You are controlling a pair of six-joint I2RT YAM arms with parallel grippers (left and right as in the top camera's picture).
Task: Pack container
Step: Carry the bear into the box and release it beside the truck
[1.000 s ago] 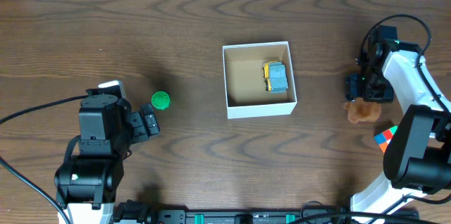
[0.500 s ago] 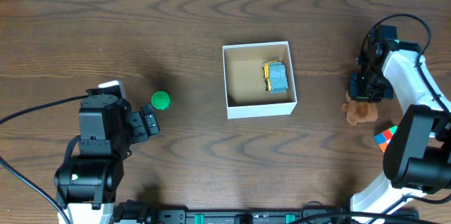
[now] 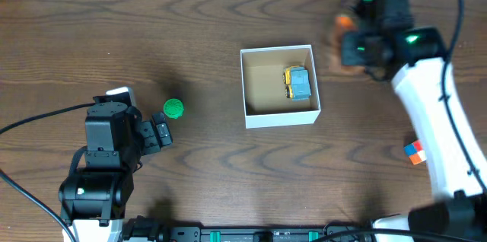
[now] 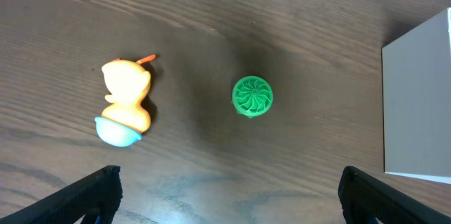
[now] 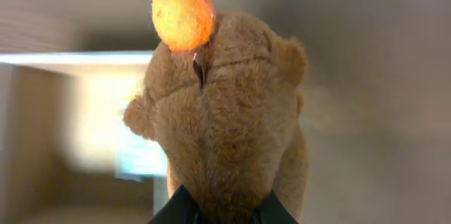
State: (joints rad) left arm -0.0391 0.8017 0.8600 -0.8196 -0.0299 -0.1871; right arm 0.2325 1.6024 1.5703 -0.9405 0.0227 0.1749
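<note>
The container (image 3: 281, 116) sits mid-table, white-walled with a tan inside, and a yellow and blue toy truck (image 3: 299, 83) lies in its right half. My right gripper (image 3: 356, 48) hangs blurred just right of the container's far corner, shut on a brown plush bear (image 5: 225, 125). The bear has an orange fruit (image 5: 182, 16) on its head and fills the right wrist view above the right gripper (image 5: 222, 211). The container's rim (image 5: 70, 58) shows blurred behind it. My left gripper (image 4: 232, 196) stands open near a green round toy (image 4: 251, 96), holding nothing.
A yellow duck toy (image 4: 125, 101) lies left of the green toy (image 3: 173, 108) in the left wrist view. The container's white wall (image 4: 419, 104) shows at that view's right edge. A small multicoloured cube (image 3: 413, 151) lies at the table's right side.
My right gripper shut on the plush bear at the right of the table, then lifted it and carried it up and left toward the container. The left arm stayed still.
</note>
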